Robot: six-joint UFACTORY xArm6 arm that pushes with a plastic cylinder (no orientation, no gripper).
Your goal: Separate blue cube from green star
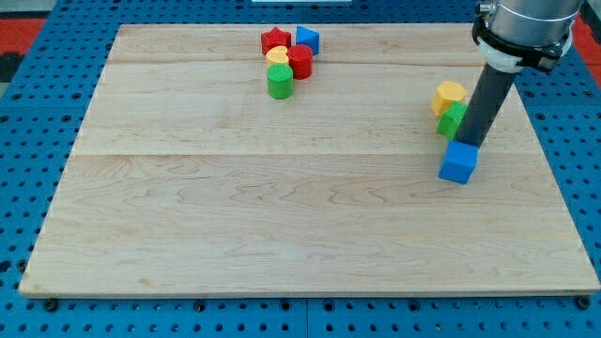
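Note:
A blue cube (458,162) lies at the view's right, just below a green star (451,120) that is partly hidden by my rod. My tip (470,143) is at the blue cube's upper edge, between it and the green star, touching or almost touching both. A yellow block (449,96) sits right above the green star.
A cluster sits at the view's top centre: a red star (274,40), a blue block (307,39), a yellow heart (278,57), a red cylinder (300,61) and a green cylinder (280,83). The wooden board (282,207) ends close to the right of the blue cube.

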